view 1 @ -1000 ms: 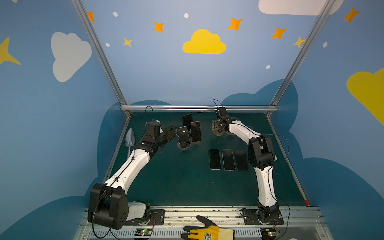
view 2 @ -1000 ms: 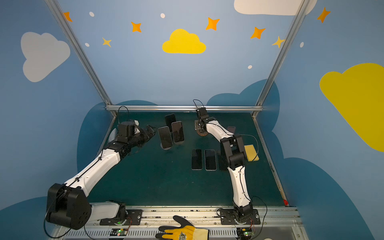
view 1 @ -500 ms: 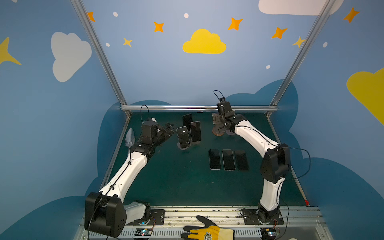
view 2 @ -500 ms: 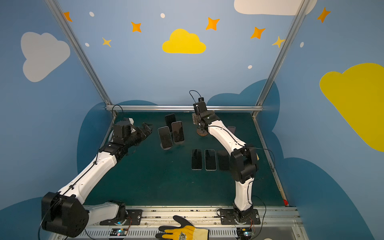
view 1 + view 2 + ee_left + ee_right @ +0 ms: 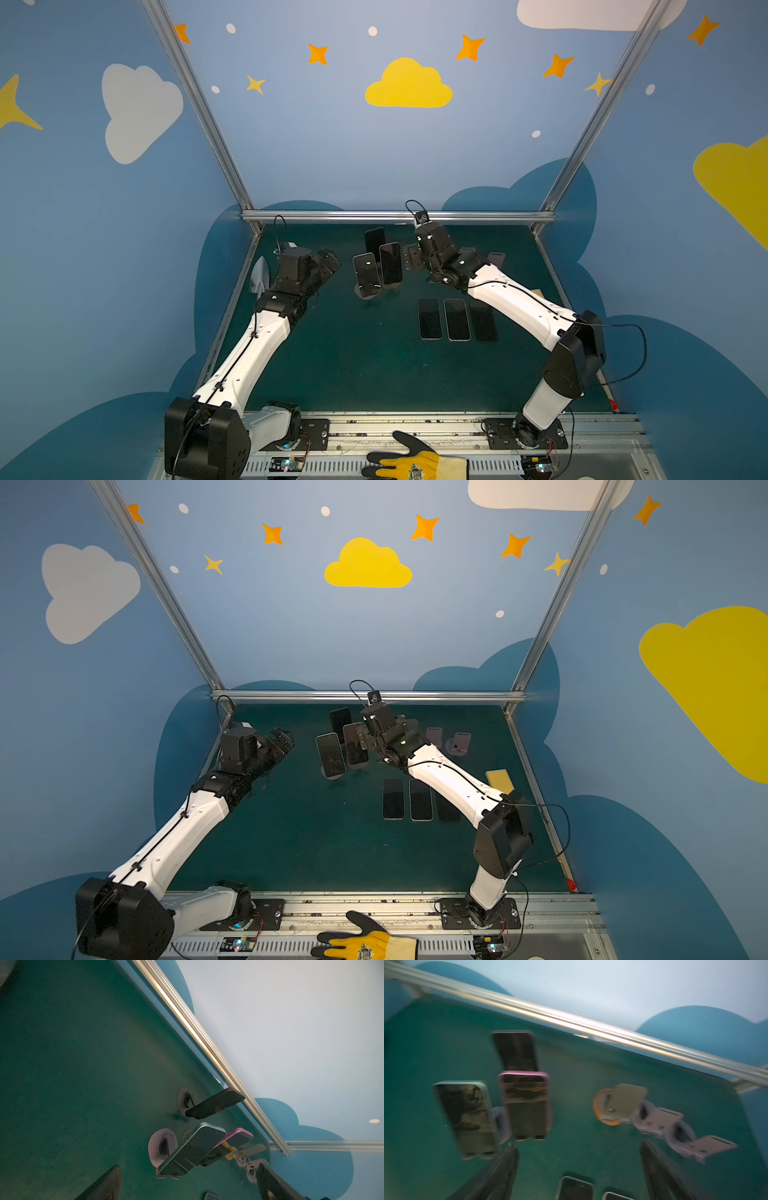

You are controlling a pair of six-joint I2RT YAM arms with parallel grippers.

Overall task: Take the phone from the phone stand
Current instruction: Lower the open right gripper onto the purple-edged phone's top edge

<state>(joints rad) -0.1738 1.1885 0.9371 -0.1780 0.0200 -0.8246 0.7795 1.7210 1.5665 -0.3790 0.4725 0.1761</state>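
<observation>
lettering shows only as a small emblem on the back of the yellow-and-black glove (image 5: 415,467) at the 6 o'clock edge, too small for us to read; the phone screens are dark. in both top views we find three phones propped on stands near 12 o'clock of the green mat (image 5: 353,374): the green-rimmed phone (image 5: 366,272) in front on a lilac stand (image 5: 162,1148), the pink-rimmed phone (image 5: 390,264) just beside it at its 3 o'clock, and the black phone (image 5: 375,240) behind them at 12 o'clock, close to the rear rail (image 5: 395,215). each has its long axis near upright, top edge leaning back toward 12 o'clock, screen facing 6 o'clock, bottom edge in its stand. the left gripper (image 5: 329,258) hovers at 9 o'clock of the green-rimmed phone, apart from it with bare mat between, its fingers (image 5: 104,1185) spread wide and grasping nothing. the right gripper (image 5: 409,262) sits just at 3 o'clock of the pink-rimmed phone; its wrist view is blurred, yet we see its fingers (image 5: 500,1174) parted and empty. we cannot tell whether it touches that phone's rim. three flat phones (image 5: 456,319) lie side by side at 5 o'clock of the stands, long axes running 12 to 6. empty stands (image 5: 461,742) sit at 3 o'clock behind the right arm, and a yellow sponge (image 5: 500,780) lies near the 3 o'clock edge. the widest bare mat spreads from 6 to 8 o'clock of the stands.
</observation>
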